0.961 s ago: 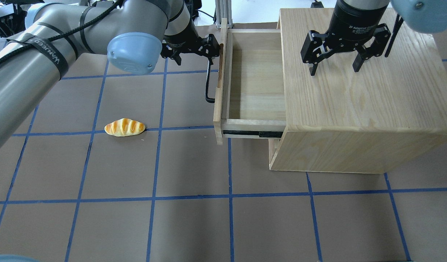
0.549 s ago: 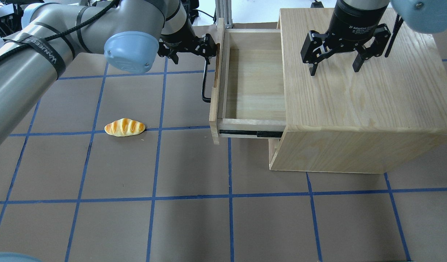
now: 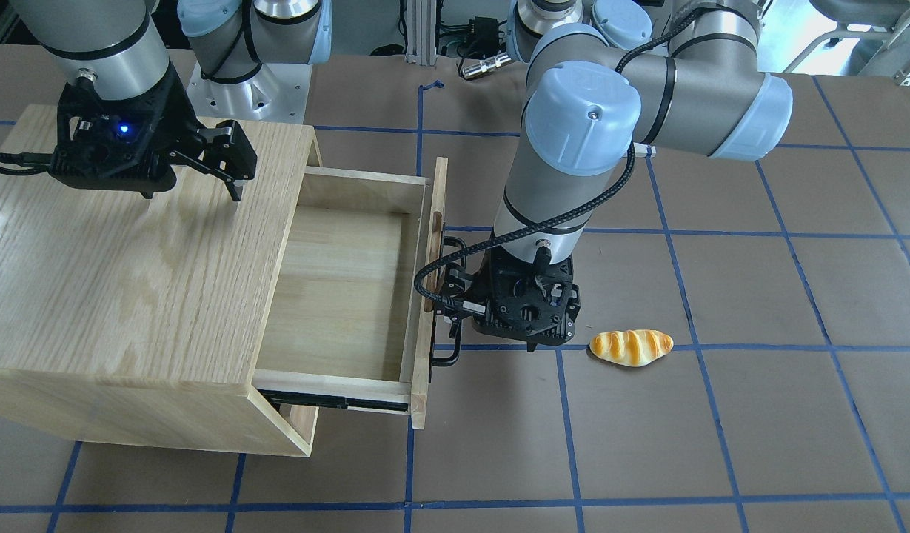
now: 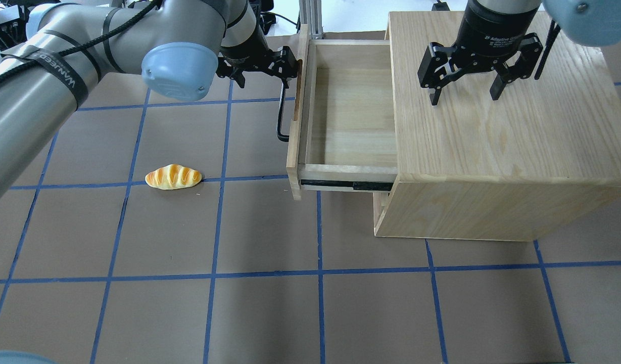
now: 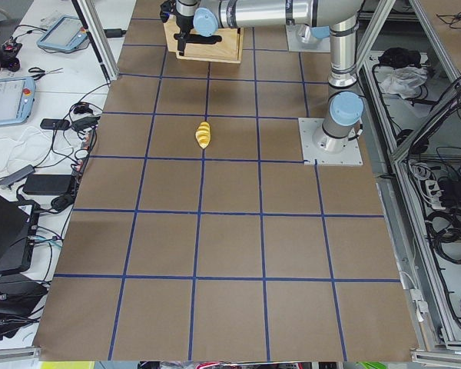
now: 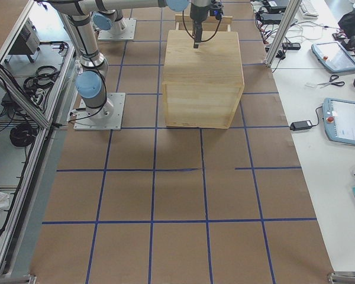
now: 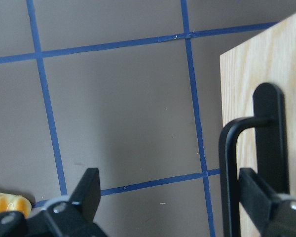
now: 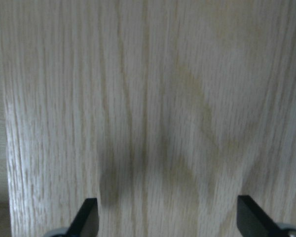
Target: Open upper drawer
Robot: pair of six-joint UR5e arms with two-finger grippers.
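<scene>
Our left claw (image 7: 170,180), spread wide, hooks one finger (image 7: 259,195) behind the handle (image 4: 281,114) of the upper drawer (image 4: 350,111), which stands well out of the cabinet (image 4: 492,151) beneath our right claw (image 4: 464,96), also wide. We judge the pull nearly done; next, unhook upward
</scene>
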